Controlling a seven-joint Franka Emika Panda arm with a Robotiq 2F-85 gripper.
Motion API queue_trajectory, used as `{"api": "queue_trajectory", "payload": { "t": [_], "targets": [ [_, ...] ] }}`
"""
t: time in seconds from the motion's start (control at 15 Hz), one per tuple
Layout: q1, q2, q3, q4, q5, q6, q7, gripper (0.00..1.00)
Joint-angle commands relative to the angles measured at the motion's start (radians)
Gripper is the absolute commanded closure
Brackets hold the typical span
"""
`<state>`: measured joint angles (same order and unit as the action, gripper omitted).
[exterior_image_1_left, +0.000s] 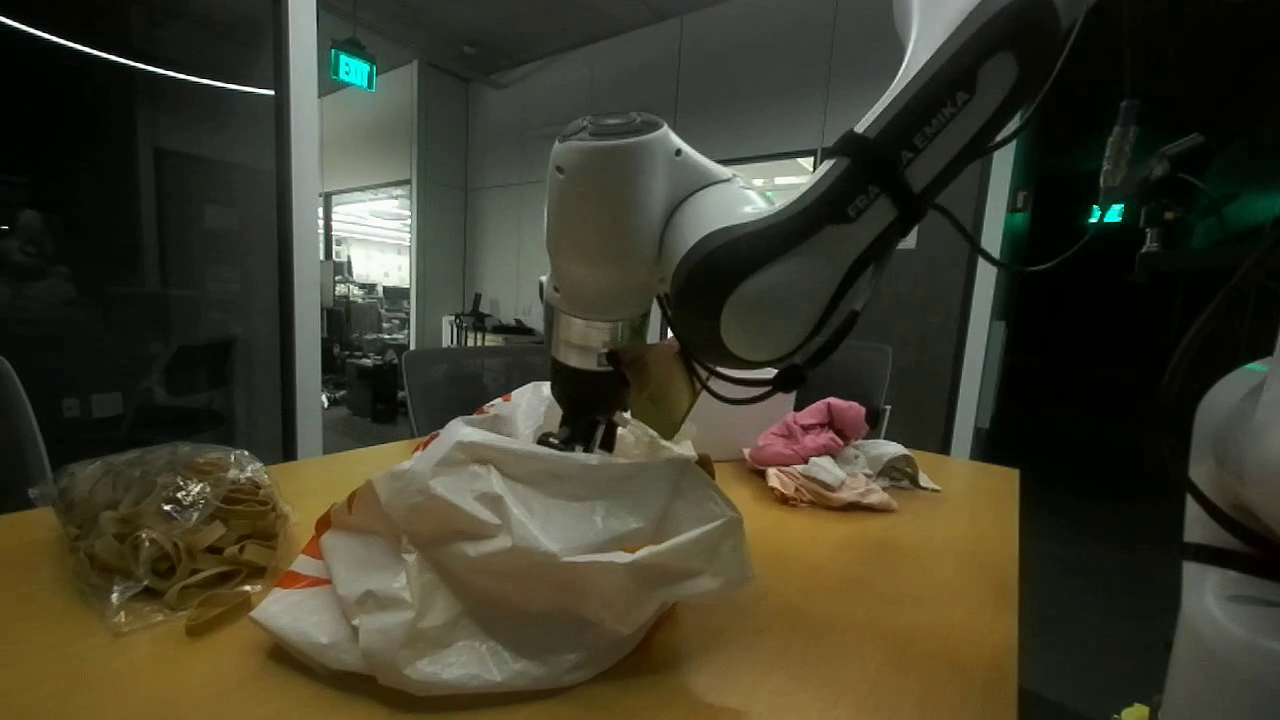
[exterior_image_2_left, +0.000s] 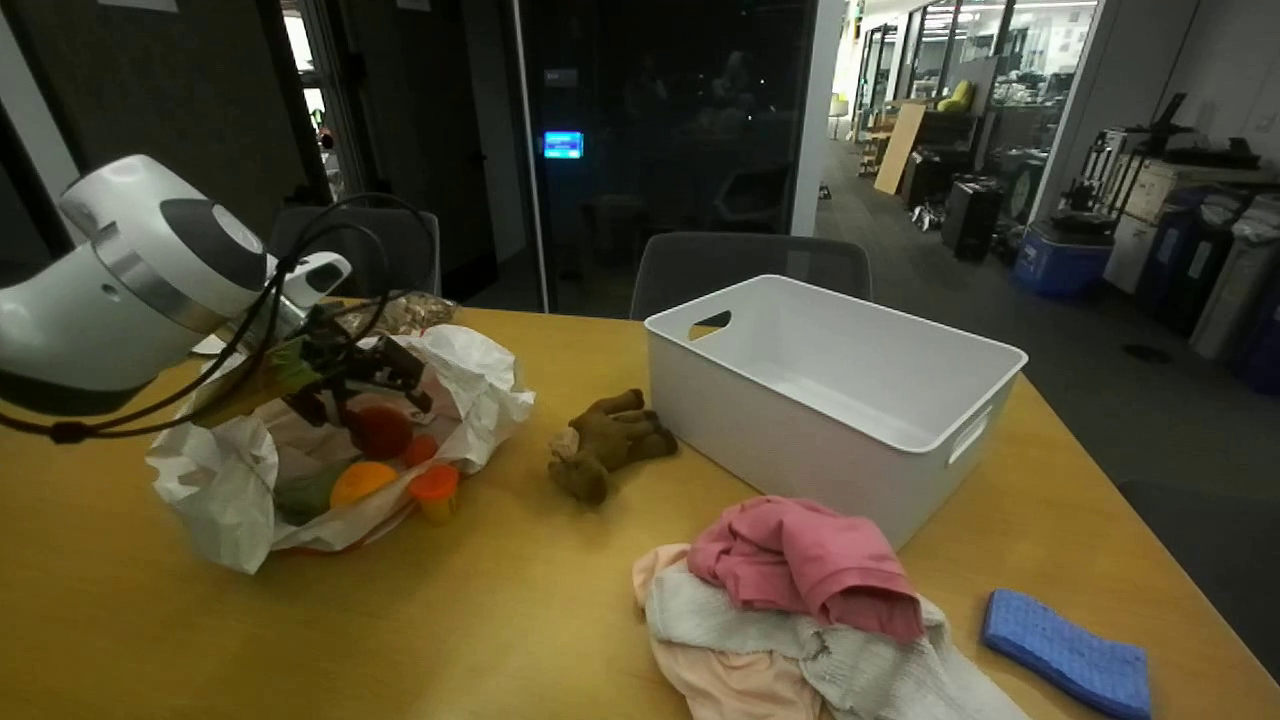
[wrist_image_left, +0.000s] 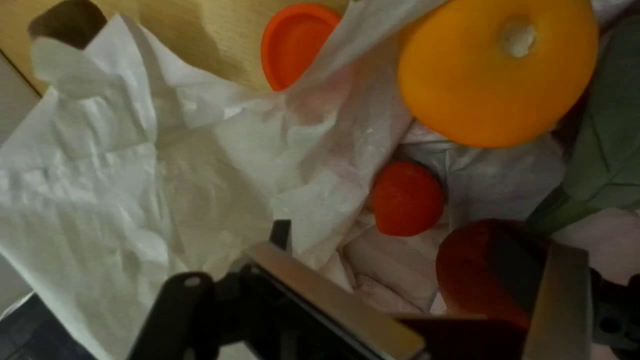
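My gripper (exterior_image_2_left: 372, 408) points down into the mouth of a crumpled white plastic bag (exterior_image_1_left: 540, 560), also in the wrist view (wrist_image_left: 200, 200). Its fingers (wrist_image_left: 480, 320) are apart. A dark red round item (wrist_image_left: 480, 265) lies at the right finger and also shows in an exterior view (exterior_image_2_left: 382, 432). A shadowed dark red surface shows between the fingers; I cannot tell whether they touch it. Nearby in the bag are a small red-orange item (wrist_image_left: 407, 200), an orange round item (wrist_image_left: 495, 75) and a green leafy item (wrist_image_left: 610, 145).
An orange-lidded tub (exterior_image_2_left: 436, 490) stands beside the bag. A brown plush toy (exterior_image_2_left: 605, 445) lies before a white bin (exterior_image_2_left: 770, 430). Pink, white and peach cloths (exterior_image_2_left: 800, 570) are piled near a blue folded cloth (exterior_image_2_left: 1065, 650). A clear bag of tan bands (exterior_image_1_left: 165, 530) sits beside the white bag.
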<state>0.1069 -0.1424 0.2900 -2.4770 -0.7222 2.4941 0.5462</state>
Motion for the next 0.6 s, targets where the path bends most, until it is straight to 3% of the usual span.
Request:
{"api": "queue_trajectory", "payload": {
  "t": [0.0,0.27,0.53],
  "targets": [
    [0.023,-0.155,-0.046,-0.082,0.129,0.004,-0.079,0.0],
    [0.005,-0.269,-0.078,-0.129,0.272,-0.089,-0.181,0.0],
    [-0.043,-0.33,-0.127,-0.151,0.323,-0.229,-0.255,0.0]
  ]
}}
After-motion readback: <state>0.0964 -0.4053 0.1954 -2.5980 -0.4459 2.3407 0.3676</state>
